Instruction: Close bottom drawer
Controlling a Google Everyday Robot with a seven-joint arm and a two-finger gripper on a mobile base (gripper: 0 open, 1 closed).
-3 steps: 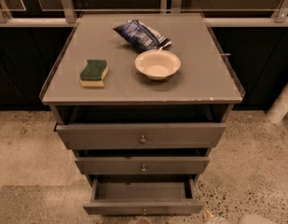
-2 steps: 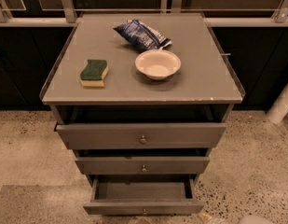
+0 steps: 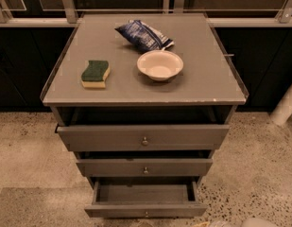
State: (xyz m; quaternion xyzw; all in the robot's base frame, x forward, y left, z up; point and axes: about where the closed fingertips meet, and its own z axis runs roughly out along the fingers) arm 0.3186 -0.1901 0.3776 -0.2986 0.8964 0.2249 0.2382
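Note:
The grey cabinet [image 3: 145, 86] stands in the middle of the camera view, seen from above and in front. Its bottom drawer [image 3: 145, 209] is pulled out the farthest, and its empty inside [image 3: 144, 192] shows. A small round knob [image 3: 146, 214] sits at the centre of its narrow front panel. The middle drawer [image 3: 144, 167] and top drawer [image 3: 143, 137] also stand slightly out. My right gripper is only just in view at the bottom right.
On the cabinet top lie a green and yellow sponge [image 3: 95, 73], a cream bowl [image 3: 159, 65] and a blue snack bag [image 3: 144, 35]. Dark cabinets and a metal rail run behind. A white post [image 3: 285, 105] stands at the right on the speckled floor.

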